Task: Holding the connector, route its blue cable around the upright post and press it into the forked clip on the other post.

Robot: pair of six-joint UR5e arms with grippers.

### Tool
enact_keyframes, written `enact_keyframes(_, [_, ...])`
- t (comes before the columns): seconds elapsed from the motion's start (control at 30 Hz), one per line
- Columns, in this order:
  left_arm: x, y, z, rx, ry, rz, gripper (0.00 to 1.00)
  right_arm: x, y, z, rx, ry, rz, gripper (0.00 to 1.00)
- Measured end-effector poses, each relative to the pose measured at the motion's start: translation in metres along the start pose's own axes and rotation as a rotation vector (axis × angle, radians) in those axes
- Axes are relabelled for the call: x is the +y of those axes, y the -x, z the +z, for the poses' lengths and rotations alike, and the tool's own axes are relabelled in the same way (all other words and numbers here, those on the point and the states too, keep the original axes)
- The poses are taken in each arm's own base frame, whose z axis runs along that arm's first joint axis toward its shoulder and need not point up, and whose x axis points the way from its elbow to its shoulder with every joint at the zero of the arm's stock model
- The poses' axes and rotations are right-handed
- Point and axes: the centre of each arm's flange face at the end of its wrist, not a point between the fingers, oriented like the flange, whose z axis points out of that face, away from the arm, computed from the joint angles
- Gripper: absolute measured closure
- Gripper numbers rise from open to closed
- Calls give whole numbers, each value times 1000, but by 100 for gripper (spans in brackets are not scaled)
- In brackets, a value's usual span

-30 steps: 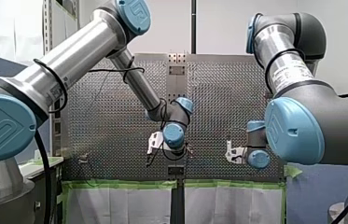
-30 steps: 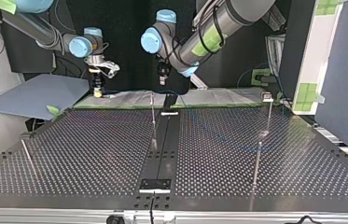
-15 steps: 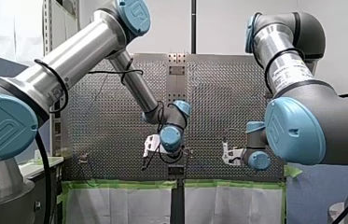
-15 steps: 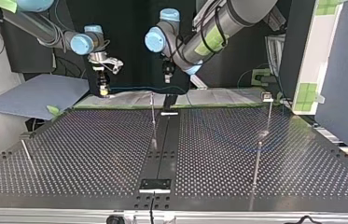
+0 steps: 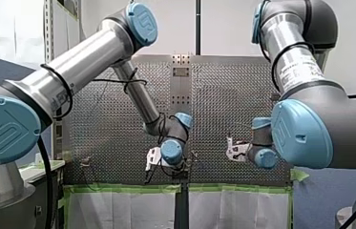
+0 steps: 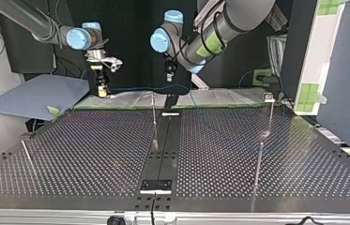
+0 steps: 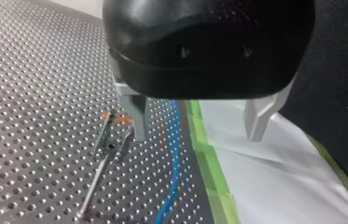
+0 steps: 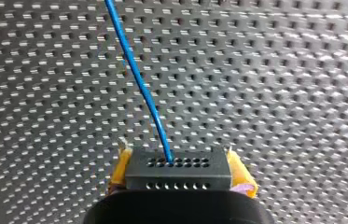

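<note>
My right gripper (image 8: 176, 164) is shut on a black connector (image 8: 176, 173), which sits between its yellow pads (image 8: 121, 167). A blue cable (image 8: 136, 74) leaves the connector and runs ahead over the perforated table. In the top view my right gripper (image 6: 101, 89) hangs at the far left edge of the table, and the blue cable (image 6: 135, 88) stretches from it towards the middle post (image 6: 154, 115). My left gripper (image 7: 196, 136) is open and holds nothing. A forked clip (image 7: 112, 122) with orange tips, on a thin post, stands just beside its metal fingers (image 7: 136, 116). Blue cable (image 7: 176, 154) lies on the table under it.
More thin posts stand on the table: one at the top view's right (image 6: 270, 112), one nearer the camera (image 6: 258, 164) and one at its left (image 6: 26, 154). Green tape (image 7: 206, 158) and white sheeting border the table's edge. A black strip (image 6: 163, 150) runs down the middle.
In the front view my left gripper has dropped lower, towards the table's near edge. My right gripper has shifted slightly left and up with the connector, and the blue cable now shows stretched in the top view.
</note>
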Motion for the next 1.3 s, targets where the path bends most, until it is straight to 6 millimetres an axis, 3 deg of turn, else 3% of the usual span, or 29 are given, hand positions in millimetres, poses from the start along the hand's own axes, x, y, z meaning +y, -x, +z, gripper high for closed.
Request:
enact_keyframes(0.2, [-1, 5, 10, -41, -8, -47, 0, -2, -13, 0, 23, -2, 33, 100])
enact_keyframes(1.0, [6, 11, 26, -75, -28, -124, 0, -18, -8, -13, 5, -15, 35, 100])
enact_keyframes(1.3, [7, -13, 37, -22, -41, -105, 0, -23, -8, -14, 3, -23, 33, 100])
